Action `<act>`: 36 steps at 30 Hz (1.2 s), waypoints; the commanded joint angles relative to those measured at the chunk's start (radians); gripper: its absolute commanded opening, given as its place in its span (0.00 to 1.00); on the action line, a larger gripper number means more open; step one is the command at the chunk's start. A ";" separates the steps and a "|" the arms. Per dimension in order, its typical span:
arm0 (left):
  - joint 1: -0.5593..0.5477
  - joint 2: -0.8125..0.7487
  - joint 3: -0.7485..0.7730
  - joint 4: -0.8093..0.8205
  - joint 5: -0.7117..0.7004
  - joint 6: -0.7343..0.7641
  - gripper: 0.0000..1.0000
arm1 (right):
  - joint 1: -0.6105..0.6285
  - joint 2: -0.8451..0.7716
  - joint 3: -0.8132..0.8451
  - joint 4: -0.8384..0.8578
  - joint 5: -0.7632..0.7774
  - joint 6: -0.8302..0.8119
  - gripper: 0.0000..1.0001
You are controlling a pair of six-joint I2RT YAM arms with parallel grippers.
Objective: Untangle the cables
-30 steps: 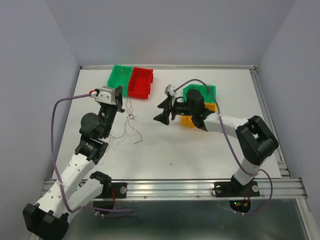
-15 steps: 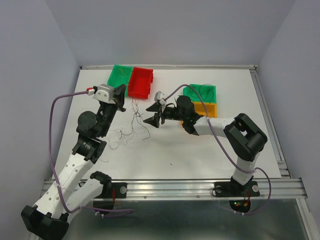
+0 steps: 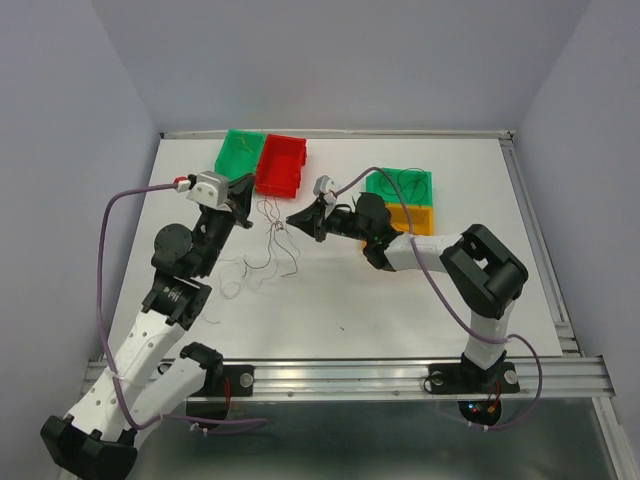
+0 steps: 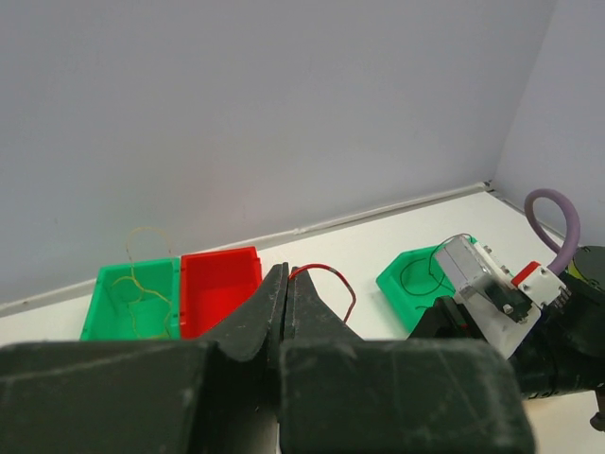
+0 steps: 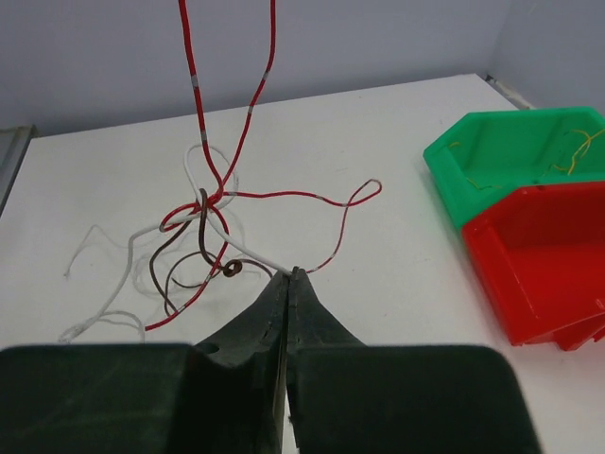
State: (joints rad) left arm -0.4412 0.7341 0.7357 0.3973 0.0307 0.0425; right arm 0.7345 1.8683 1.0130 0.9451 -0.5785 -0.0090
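The cables (image 3: 271,236) are a small tangle of red, white and brown strands hanging between the two grippers over the table. My left gripper (image 3: 243,193) is shut on a red strand (image 4: 327,274) that loops out from its tips (image 4: 287,273). In the right wrist view, the knot (image 5: 202,215) sits just ahead, with red strands rising out of the top of the picture. My right gripper (image 5: 288,273) is shut on a white strand (image 5: 242,249) that runs from the knot into its tips. Seen from above, the right gripper (image 3: 291,221) touches the tangle's right side.
A green bin (image 3: 241,150) and a red bin (image 3: 281,164) stand side by side at the back left. A second green bin (image 3: 402,184) holding a dark strand and an orange bin (image 3: 413,216) sit under the right arm. Loose white strands (image 3: 237,272) trail on the table.
The right gripper has moved a little left to the tangle and gone from open to shut on a white strand. The left gripper has kept its hold on the red strand.
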 commanded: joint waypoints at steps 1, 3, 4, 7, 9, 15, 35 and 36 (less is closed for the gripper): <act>0.004 -0.062 0.021 0.046 -0.006 0.022 0.05 | 0.009 -0.034 0.000 0.109 0.081 0.003 0.01; 0.004 -0.087 0.002 0.052 -0.023 0.040 0.05 | 0.008 -0.075 -0.037 0.135 0.167 -0.002 0.01; 0.004 -0.094 -0.016 0.058 -0.059 0.049 0.05 | 0.008 -0.093 -0.063 0.158 0.204 0.001 0.01; 0.004 -0.117 -0.054 0.081 -0.138 0.092 0.05 | 0.005 -0.148 -0.158 0.244 0.351 0.006 0.01; 0.004 -0.130 -0.076 0.098 -0.204 0.137 0.05 | -0.003 -0.172 -0.197 0.264 0.438 0.006 0.01; 0.004 -0.098 -0.144 0.251 -0.543 0.266 0.04 | -0.076 -0.277 -0.304 0.291 0.702 0.122 0.01; 0.055 -0.231 -0.187 0.659 -0.996 0.651 0.04 | -0.139 -0.847 -0.531 0.104 0.723 0.225 0.01; 0.058 -0.237 -0.187 0.682 -0.999 0.680 0.04 | -0.139 -0.845 -0.524 0.075 0.695 0.227 0.01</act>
State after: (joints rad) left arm -0.3935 0.5186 0.5541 0.9310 -0.9104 0.6041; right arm 0.6014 1.0332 0.4744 1.1038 0.1982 0.1883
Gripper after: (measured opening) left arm 0.055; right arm 0.012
